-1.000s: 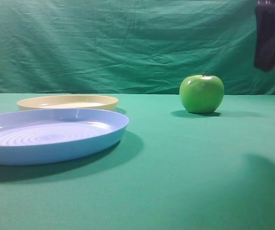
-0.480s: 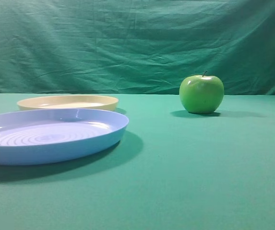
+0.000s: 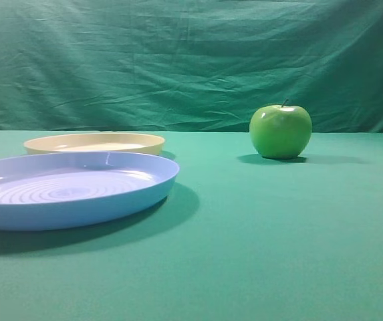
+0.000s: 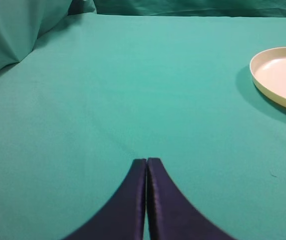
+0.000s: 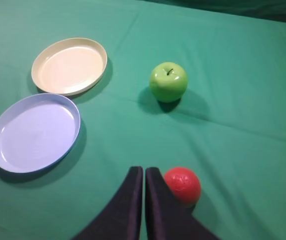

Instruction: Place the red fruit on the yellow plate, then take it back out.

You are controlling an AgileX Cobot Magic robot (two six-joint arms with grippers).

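Right hand (image 5: 144, 172) hovering, fingers pressed together, holding nothing.
Red fruit (image 5: 182, 185) lying at its three o'clock, looking smooth, firm, roll-prone; gripping across its widest middle seems safest.

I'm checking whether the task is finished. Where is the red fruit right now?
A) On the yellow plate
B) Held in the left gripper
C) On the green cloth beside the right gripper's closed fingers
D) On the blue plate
C: in the right wrist view the red fruit lies on the cloth just right of the shut right gripper; the yellow plate holds nothing.
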